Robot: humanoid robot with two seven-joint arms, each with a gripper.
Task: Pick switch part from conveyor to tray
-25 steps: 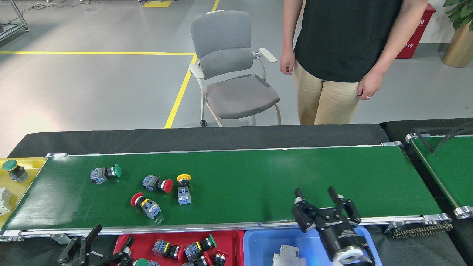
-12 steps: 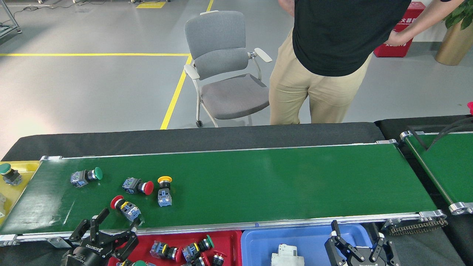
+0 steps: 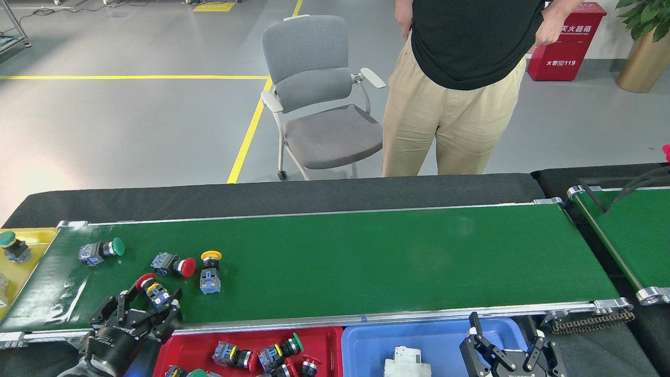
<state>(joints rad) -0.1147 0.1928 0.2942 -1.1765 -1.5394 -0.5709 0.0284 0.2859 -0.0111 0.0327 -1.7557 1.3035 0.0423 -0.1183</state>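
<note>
Here, red-capped switch part (image 3: 152, 289), yellow-banded, blue-grey body, between left claw (image 3: 148, 305) fingers.

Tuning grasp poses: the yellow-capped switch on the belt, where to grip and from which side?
Grip the yellow-capped switch on its blue-grey block, the boxy near end, with flatter sides than the round cap. It lies cap away from the robot, so come from above, jaws closing left-right across the block. The red-capped switch lies close on its left; keep the opening narrow.
</note>
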